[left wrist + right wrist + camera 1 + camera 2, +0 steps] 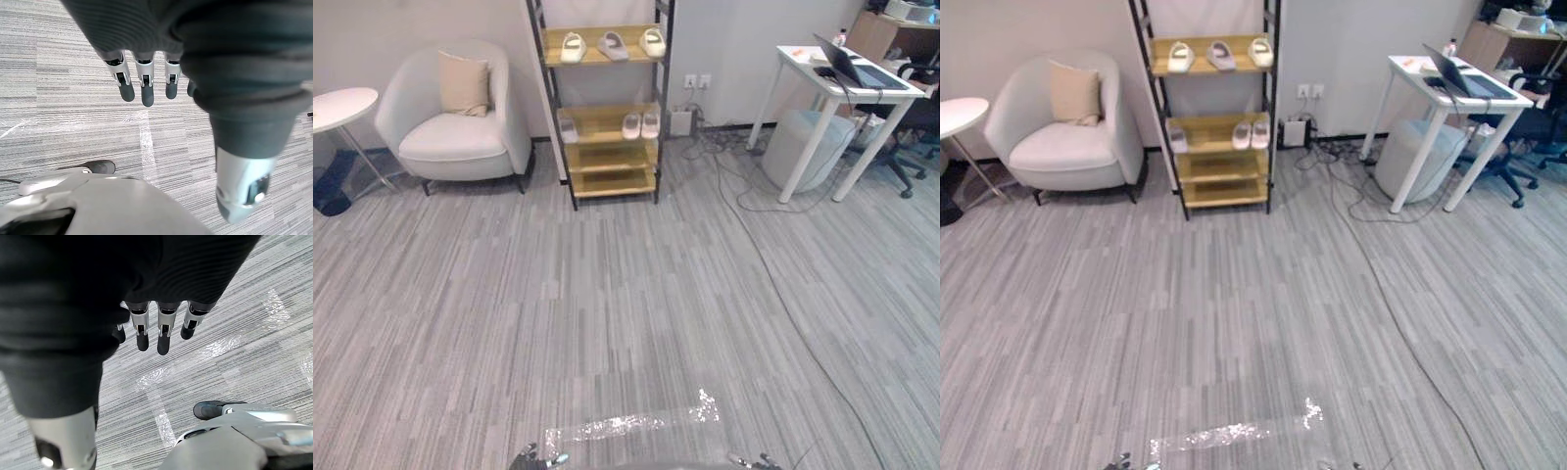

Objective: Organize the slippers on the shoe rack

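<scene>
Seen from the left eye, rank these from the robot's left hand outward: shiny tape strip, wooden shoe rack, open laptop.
From the left hand:
1. Shiny clear tape strip, on the carpet just ahead.
2. Black-framed wooden shoe rack, ahead by the wall.
3. Open dark laptop, far right on the white desk.

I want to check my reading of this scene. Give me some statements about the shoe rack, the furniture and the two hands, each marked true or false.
1. The top shelf of the black-framed wooden shoe rack holds three slippers. True.
2. The white armchair stands to the right of the rack. False: it stands to its left.
3. The pale pair of slippers sits on the lowest shelf. False: it sits on the second shelf from the top.
4. The left hand and the right hand hang open and empty over the grey carpet. True.
5. The open laptop lies on the white desk. True.
</scene>
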Robot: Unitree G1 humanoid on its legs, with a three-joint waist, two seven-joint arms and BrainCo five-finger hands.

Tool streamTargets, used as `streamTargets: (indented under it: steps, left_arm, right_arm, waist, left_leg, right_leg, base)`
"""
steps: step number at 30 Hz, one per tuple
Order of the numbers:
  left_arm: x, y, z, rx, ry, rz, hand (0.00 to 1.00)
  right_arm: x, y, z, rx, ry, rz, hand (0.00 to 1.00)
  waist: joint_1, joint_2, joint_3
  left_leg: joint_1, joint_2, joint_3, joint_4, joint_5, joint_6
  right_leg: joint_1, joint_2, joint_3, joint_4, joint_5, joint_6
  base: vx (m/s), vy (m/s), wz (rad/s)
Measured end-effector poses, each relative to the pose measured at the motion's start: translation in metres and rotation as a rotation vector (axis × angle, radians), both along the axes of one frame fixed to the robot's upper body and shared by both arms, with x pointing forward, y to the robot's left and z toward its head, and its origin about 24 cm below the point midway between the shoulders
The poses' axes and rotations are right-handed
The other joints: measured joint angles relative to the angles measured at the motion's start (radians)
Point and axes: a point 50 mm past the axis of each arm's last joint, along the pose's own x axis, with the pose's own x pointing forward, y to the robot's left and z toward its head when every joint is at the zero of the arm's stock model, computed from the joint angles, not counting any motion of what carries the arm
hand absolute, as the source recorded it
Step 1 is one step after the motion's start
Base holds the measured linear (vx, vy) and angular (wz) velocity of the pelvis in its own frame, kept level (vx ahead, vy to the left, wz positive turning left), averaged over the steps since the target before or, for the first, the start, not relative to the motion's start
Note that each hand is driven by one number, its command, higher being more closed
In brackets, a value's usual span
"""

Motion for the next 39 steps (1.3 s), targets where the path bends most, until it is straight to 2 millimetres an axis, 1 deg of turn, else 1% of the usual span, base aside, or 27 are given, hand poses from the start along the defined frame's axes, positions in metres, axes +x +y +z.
streamTargets:
  steps: [10,14,15,16,24,28,29,30,31,32,33,34,35,36,37,38,39]
  left_arm:
    - [0.0,0.001,0.0,0.004,0.001,-0.003,0.0]
    - [0.002,0.005,0.001,0.014,-0.004,-0.006,0.0]
    - [0.003,0.006,0.002,0.017,-0.005,-0.007,0.0]
    - [0.003,0.007,0.002,0.019,-0.005,-0.007,0.0]
    - [0.004,0.01,0.002,0.025,-0.007,-0.009,0.0]
    - [0.005,0.01,0.003,0.027,-0.01,-0.01,0.0]
    - [0.01,0.011,0.004,0.031,-0.021,-0.013,0.0]
    - [0.014,0.012,0.004,0.033,-0.031,-0.015,0.0]
    - [0.017,0.012,0.005,0.034,-0.039,-0.017,0.0]
    - [0.023,0.011,0.006,0.032,-0.052,-0.019,0.0]
    - [0.027,0.012,0.007,0.034,-0.067,-0.009,0.0]
    - [0.033,0.011,0.009,0.026,-0.091,0.002,0.0]
    - [0.035,0.008,0.009,0.016,-0.104,0.012,0.0]
    - [0.036,0.006,0.009,0.01,-0.109,0.016,0.0]
    - [0.037,0.005,0.009,0.007,-0.112,0.021,0.0]
    - [0.037,0.005,0.009,0.008,-0.114,0.024,0.0]
    - [0.038,0.005,0.01,0.01,-0.121,0.031,0.0]
  right_arm:
    - [0.003,0.002,0.0,-0.006,0.0,0.03,0.0]
    - [0.007,0.006,0.0,0.001,-0.005,0.046,0.0]
    - [0.009,0.008,0.0,0.005,-0.01,0.047,0.0]
    - [0.01,0.008,0.0,0.007,-0.013,0.051,0.0]
    - [0.012,0.011,0.0,0.012,-0.015,0.055,0.0]
    - [0.017,0.012,0.0,0.011,-0.025,0.074,0.0]
    - [0.019,0.013,0.0,0.011,-0.027,0.083,0.0]
    - [0.019,0.013,0.0,0.011,-0.027,0.094,0.0]
    - [0.02,0.013,0.001,0.01,-0.03,0.095,0.0]
    - [0.021,0.011,0.001,0.005,-0.031,0.095,0.0]
    - [0.021,0.012,0.001,0.005,-0.032,0.094,0.0]
    - [0.021,0.01,0.001,0.0,-0.031,0.095,0.0]
    - [0.022,0.006,0.002,-0.008,-0.032,0.095,0.0]
    - [0.024,0.003,0.003,-0.017,-0.036,0.097,0.0]
    - [0.025,0.002,0.004,-0.021,-0.037,0.097,0.0]
    - [0.026,0.001,0.004,-0.023,-0.04,0.097,0.0]
    - [0.027,0.001,0.004,-0.022,-0.042,0.097,0.0]
  waist:
    - [0.0,-0.009,0.006]
    - [0.002,-0.027,0.02]
    - [0.003,-0.028,0.025]
    - [0.003,-0.037,0.031]
    - [0.002,-0.042,0.033]
    - [0.002,-0.045,0.033]
    - [0.002,-0.049,0.036]
    - [0.002,-0.05,0.044]
    - [0.001,-0.048,0.057]
    - [0.001,-0.043,0.069]
    - [0.004,-0.048,0.082]
    - [0.012,-0.042,0.088]
    - [0.02,-0.037,0.099]
    - [0.026,-0.022,0.099]
    - [0.029,-0.015,0.104]
    - [0.029,-0.014,0.105]
    - [0.032,-0.015,0.106]
  left_leg:
    - [0.008,0.0,-0.01,-0.034,0.02,0.001]
    - [0.019,0.0,-0.018,-0.048,0.032,0.001]
    - [0.019,0.0,-0.019,-0.048,0.032,0.001]
    - [0.021,0.0,-0.019,-0.049,0.032,0.001]
    - [0.019,-0.003,-0.021,-0.053,0.034,0.004]
    - [-0.006,-0.002,-0.024,-0.04,0.031,0.001]
    - [-0.036,-0.003,-0.027,-0.005,0.016,-0.002]
    - [-0.078,-0.001,-0.034,0.061,-0.012,-0.006]
    - [-0.107,0.003,-0.035,0.12,-0.038,-0.012]
    - [-0.158,0.016,-0.016,0.239,-0.074,-0.032]
    - [-0.216,0.02,0.017,0.366,-0.075,-0.036]
    - [-0.278,0.037,0.059,0.503,-0.071,-0.043]
    - [-0.334,0.064,0.103,0.631,-0.07,-0.044]
    - [-0.372,0.099,0.141,0.73,-0.104,-0.007]
    - [-0.391,0.117,0.157,0.77,-0.129,0.003]
    - [-0.414,0.122,0.162,0.758,-0.144,-0.006]
    - [-0.427,0.118,0.165,0.707,-0.146,-0.01]
  right_leg:
    - [0.001,0.001,-0.01,-0.005,0.0,0.0]
    - [0.005,0.002,-0.02,-0.006,0.0,0.0]
    - [0.015,0.002,-0.02,-0.006,0.0,0.0]
    - [0.016,0.002,-0.021,-0.007,0.0,0.0]
    - [0.014,0.0,-0.023,-0.008,-0.001,0.001]
    - [-0.003,0.0,-0.027,-0.001,-0.006,0.001]
    - [-0.013,-0.002,-0.032,0.0,-0.011,0.002]
    - [-0.025,-0.004,-0.042,0.007,-0.018,0.003]
    - [-0.03,-0.005,-0.049,0.023,-0.03,-0.004]
    - [-0.04,-0.006,-0.052,0.047,-0.055,-0.018]
    - [-0.047,-0.017,-0.053,0.068,-0.072,-0.025]
    - [-0.052,-0.024,-0.05,0.095,-0.089,-0.026]
    - [-0.049,-0.029,-0.04,0.12,-0.109,-0.032]
    - [-0.044,-0.031,-0.025,0.138,-0.125,-0.032]
    - [-0.031,-0.035,-0.016,0.138,-0.131,-0.033]
    - [-0.025,-0.053,0.0,0.139,-0.139,-0.03]
    - [-0.019,-0.072,0.014,0.138,-0.144,-0.021]
  base:
    - [-0.03,-0.01,0.03]
    - [-0.01,-0.008,0.07]
    - [-0.05,-0.013,0.01]
    - [-0.04,-0.008,0.01]
    - [0.0,0.0,0.0]
    - [-0.01,-0.005,0.03]
    - [0.0,-0.018,0.16]
    - [0.01,-0.019,0.2]
    - [0.0,-0.018,0.27]
    - [-0.01,0.0,0.27]
    - [-0.06,0.002,0.18]
    - [-0.05,0.014,-0.01]
    - [-0.02,0.034,-0.2]
    - [0.06,0.052,-0.26]
    - [0.11,0.083,-0.33]
    - [0.16,0.115,-0.37]
    - [0.24,0.174,-0.41]
